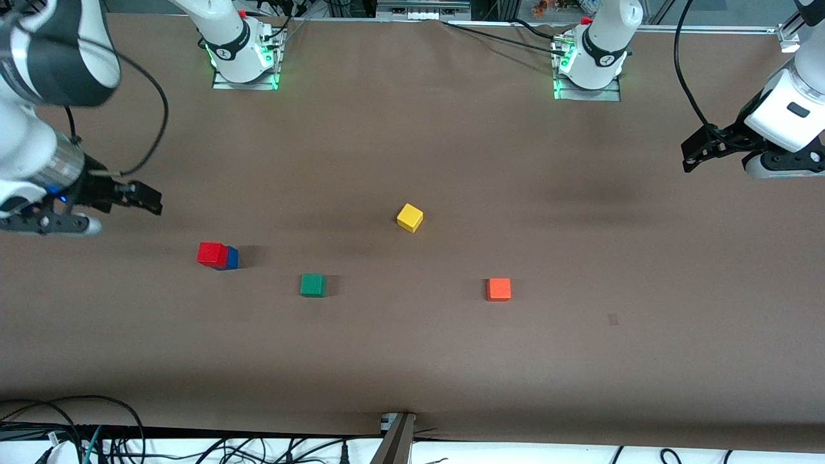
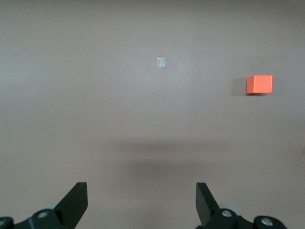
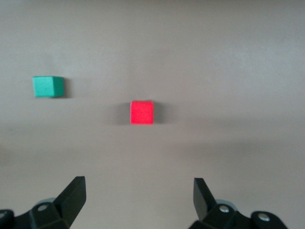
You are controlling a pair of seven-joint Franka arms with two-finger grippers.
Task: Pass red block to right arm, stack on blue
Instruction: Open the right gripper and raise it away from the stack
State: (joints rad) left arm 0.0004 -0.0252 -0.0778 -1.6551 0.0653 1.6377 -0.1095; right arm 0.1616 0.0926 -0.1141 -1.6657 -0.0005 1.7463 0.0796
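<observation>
Orange cube [image 1: 499, 289] nearest; red block [image 1: 212, 253] atop blue [image 1: 231, 258].

Front camera high, facing robots; wrist cameras downward, sharing table [image 1: 412, 361].

I am seeing no readable text, label, brand, number or sign anywhere in these views. The round dark marks on the two arm bases [image 1: 243, 48] are showing only as small pale emblems that I cannot make out. The small pale patch on the table [image 2: 161, 62] is showing blank. The blocks are showing plain faces with no lettering.
</observation>
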